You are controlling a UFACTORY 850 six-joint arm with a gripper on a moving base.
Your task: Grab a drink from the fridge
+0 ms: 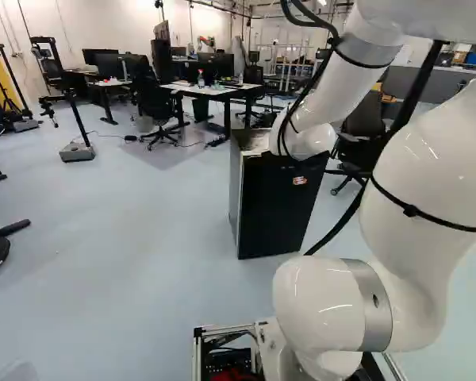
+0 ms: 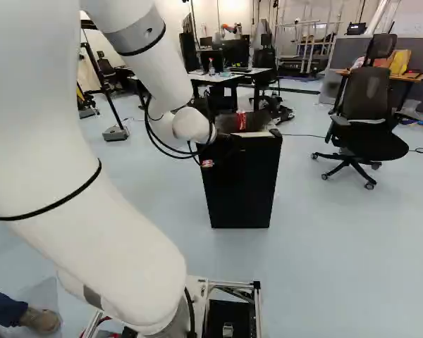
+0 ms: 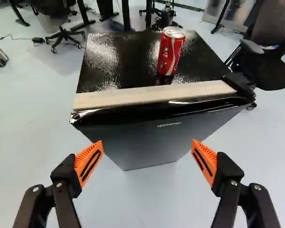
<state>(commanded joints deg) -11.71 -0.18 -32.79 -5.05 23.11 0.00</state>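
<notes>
while the white arm [image 1: 428, 175] reached forward, its black gripper [image 2: 227, 145] hung close to the black fridge [image 3: 142, 137], released, the orange pads [image 3: 89, 162] standing wide apart. the red drink can [image 3: 171, 51] stood upright on top of the fridge, nearer the edge with the pale strip [image 3: 152, 96] than the far edge, and slightly toward the side edge facing the dark office chair [image 2: 367, 113]. the fridge front lay ahead of the fingers.
</notes>
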